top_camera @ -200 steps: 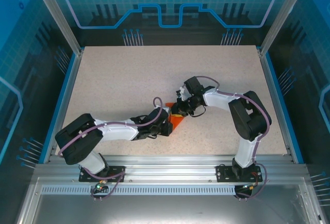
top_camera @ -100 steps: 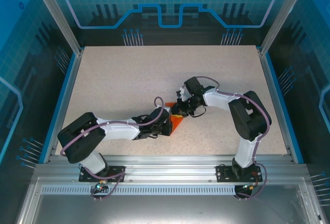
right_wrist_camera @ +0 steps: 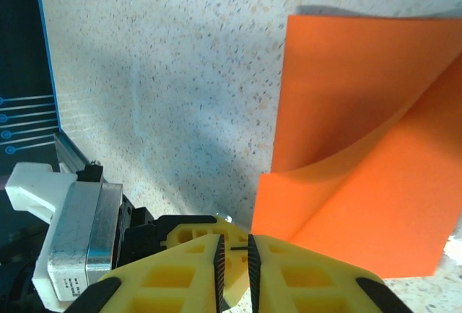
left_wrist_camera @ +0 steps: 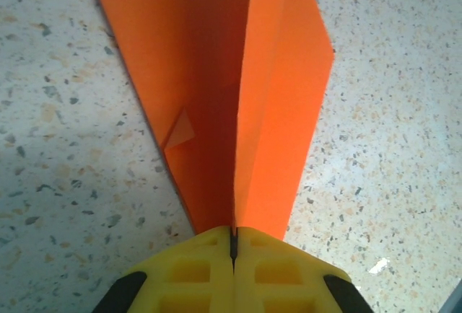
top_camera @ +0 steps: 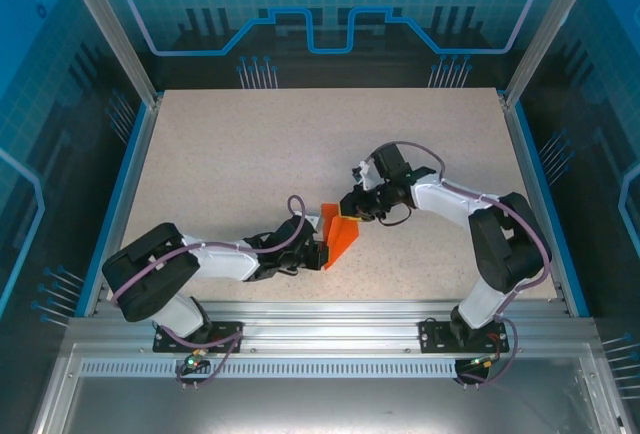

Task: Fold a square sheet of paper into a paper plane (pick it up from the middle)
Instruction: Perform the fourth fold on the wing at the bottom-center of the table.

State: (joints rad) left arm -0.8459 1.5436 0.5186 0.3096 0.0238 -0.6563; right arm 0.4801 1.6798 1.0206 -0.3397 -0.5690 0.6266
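The square sheet of paper [top_camera: 340, 233] is bright orange, folded along a centre crease, and stands up from the table between the two grippers. My left gripper [top_camera: 318, 252] pinches its near end. In the left wrist view the yellow jaws [left_wrist_camera: 233, 232] are shut on the crease, and the paper [left_wrist_camera: 281, 97] spreads away in two flaps. My right gripper [top_camera: 352, 210] sits at the paper's far edge. Its jaws [right_wrist_camera: 233, 244] stand a narrow gap apart with nothing between them. The curled paper [right_wrist_camera: 361, 205] lies just to their right, against one finger [right_wrist_camera: 303, 270].
The speckled table [top_camera: 230, 154] stretches bare behind and to the left of the arms. Blue rails [top_camera: 528, 174] and transparent walls bound it. In the right wrist view the left gripper's body [right_wrist_camera: 144, 226] sits close behind the right jaws.
The left jaws have closed on the paper. The paper now stands more upright. The right arm's elbow has swung to the right.
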